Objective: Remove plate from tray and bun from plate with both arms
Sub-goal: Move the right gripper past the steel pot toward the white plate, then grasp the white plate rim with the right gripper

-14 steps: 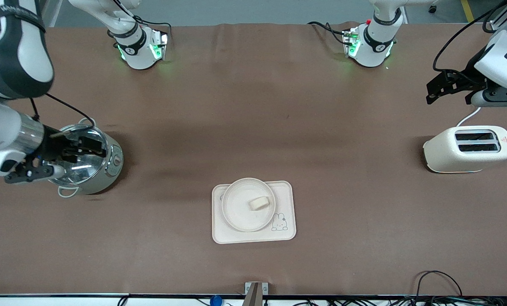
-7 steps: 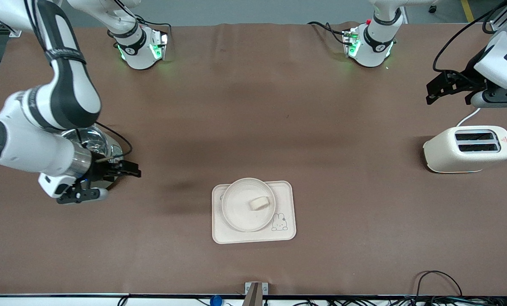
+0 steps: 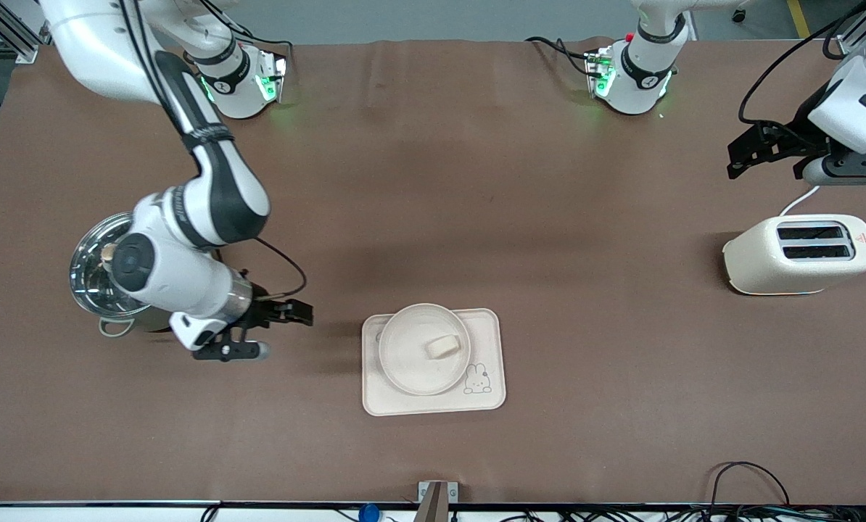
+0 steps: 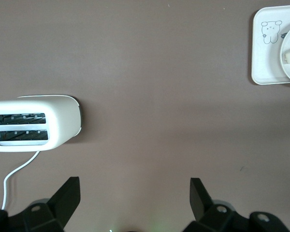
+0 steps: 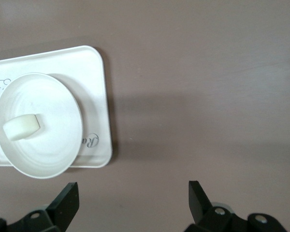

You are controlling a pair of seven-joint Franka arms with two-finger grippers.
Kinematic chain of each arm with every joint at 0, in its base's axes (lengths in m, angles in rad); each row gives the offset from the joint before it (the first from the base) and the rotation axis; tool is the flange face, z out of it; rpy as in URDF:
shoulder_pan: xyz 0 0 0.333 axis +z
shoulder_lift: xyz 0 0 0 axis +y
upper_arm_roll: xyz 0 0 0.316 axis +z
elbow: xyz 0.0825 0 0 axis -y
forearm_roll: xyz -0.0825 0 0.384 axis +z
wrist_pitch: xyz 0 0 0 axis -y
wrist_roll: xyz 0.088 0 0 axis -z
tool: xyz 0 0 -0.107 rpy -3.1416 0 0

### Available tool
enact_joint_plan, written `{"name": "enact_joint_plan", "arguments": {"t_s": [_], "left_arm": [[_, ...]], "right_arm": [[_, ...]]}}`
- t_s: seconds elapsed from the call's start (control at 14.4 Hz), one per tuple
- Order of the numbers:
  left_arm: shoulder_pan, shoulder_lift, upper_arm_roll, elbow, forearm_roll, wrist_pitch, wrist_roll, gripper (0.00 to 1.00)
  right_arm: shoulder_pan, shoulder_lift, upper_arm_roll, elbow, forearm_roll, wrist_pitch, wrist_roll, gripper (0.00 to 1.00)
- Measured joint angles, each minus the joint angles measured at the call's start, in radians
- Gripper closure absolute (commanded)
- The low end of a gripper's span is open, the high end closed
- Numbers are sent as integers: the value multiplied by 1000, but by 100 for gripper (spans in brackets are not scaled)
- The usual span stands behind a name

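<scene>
The round cream plate [image 3: 411, 355] sits on the rectangular cream tray [image 3: 487, 402] with the rabbit drawing. The small pale bun [image 3: 442, 346] lies in the plate. In the right wrist view the plate [image 5: 53, 145] holds the bun [image 5: 21, 126]. My right gripper [image 3: 295, 313] is open and empty over the bare table, between the steel pot and the tray. My left gripper [image 3: 746, 156] is open and empty over the table at the left arm's end, by the toaster. The left wrist view shows the tray [image 4: 266, 58] and an edge of the plate [image 4: 289, 60].
A steel pot [image 3: 96, 268] stands at the right arm's end, partly hidden by the right arm. A cream two-slot toaster [image 3: 799, 254] with a white cord stands at the left arm's end; it also shows in the left wrist view [image 4: 34, 123]. Cables lie along the table's front edge.
My right gripper has moved from over the steel pot across the table toward the tray, staying empty. The left arm has barely moved. Plate and bun have not moved.
</scene>
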Motion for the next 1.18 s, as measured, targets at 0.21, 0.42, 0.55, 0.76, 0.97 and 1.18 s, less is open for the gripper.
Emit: {"name": "enact_joint_plan", "arguments": {"t_s": [0.21,0.42,0.55,0.76,0.97,1.18], "left_arm": [[1,0,0,0,0,0,0,0],[1,0,0,-1,0,0,0,0],[1,0,0,-2,0,0,0,0],[1,0,0,-4,0,0,0,0],[1,0,0,-6,0,1,0,0],[1,0,0,-12,0,6,0,0]], "right_arm": [[74,85,0,33,0,97,89,0],[131,173,-1,83,0,180,150,0],[153,235,-3,120,0,226,165,1],[166,318,-5,186,0,267,166,13],[168,352,-5,225,0,269,166,32],[171,358,-5,233,0,272,167,47]]}}
